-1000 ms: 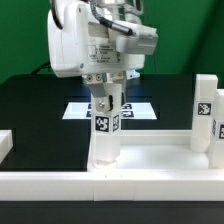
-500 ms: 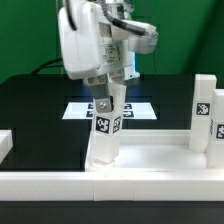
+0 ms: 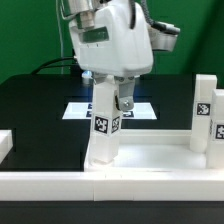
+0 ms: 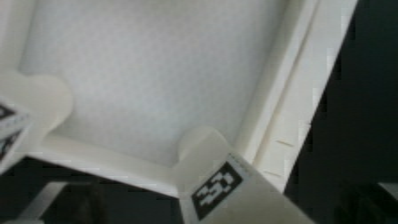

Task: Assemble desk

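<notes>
Gripper [image 3: 116, 98]: hangs above the near leg; jaws spread, pinching nothing; one dark finger [image 3: 125, 101] shows beside the leg's upper part, on the exterior view's right; contact there cannot be told
Near leg [image 3: 104, 128]: white block, standing in the top's near corner at the exterior view's left of centre, tilted slightly; tags on its upper faces
Far leg [image 3: 204, 112]: upright at the top's corner on the exterior view's right, well apart from the gripper; tags on its face
Top [image 3: 150, 152]: white tray with raised rim, lying flat on the black table [image 3: 35, 110]; in the wrist view its floor [image 4: 151, 70] and rim fill most of the picture
Wrist view: tagged leg end [image 4: 217, 175] close to the lens, blurred; probably the near leg
Marker board [image 3: 76, 108]: flat on the table behind the near leg, partly hidden
</notes>
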You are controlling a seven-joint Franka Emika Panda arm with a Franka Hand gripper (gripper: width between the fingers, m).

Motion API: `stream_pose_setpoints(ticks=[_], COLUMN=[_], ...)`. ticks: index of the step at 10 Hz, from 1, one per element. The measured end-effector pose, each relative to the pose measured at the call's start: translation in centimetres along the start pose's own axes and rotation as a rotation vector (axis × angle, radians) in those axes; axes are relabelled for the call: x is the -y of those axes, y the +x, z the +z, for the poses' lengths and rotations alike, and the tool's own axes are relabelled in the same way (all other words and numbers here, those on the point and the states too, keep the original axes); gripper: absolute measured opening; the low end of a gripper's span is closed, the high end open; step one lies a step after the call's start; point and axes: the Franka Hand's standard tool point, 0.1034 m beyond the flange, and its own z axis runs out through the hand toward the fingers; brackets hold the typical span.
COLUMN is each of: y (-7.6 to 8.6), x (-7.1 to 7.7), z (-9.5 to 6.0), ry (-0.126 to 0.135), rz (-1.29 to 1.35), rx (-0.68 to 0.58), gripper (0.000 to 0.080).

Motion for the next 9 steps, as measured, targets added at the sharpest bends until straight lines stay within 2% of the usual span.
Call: stream_pose_setpoints(ticks=[1, 2, 3, 4, 5, 6, 7, 9], y=[0.1, 1.2, 1.8, 1.6, 1.7, 1.7, 1.7, 1.7], x=[0.0, 0.2, 0.4, 0.3, 0.3, 0.3, 0.3, 0.3], z=[-0.1, -0.2, -0.2, -0.1, -0.1, -0.1, -0.1, 0.0], ry=[-0.031, -0.074, -0.073, -0.073, -0.074, -0.074, -0.071, -0.068], rz=[-0.138, -0.417, -0.471, -0.420, -0.412, -0.405, -0.285, -0.146], rx=[-0.013, -0.029, -0.032, -0.033, -0.034, -0.034, -0.038, -0.043], gripper=[0.0649, 0.0649, 0.0649, 0.0649, 0.0540, 0.0397, 0.0286, 0.0288])
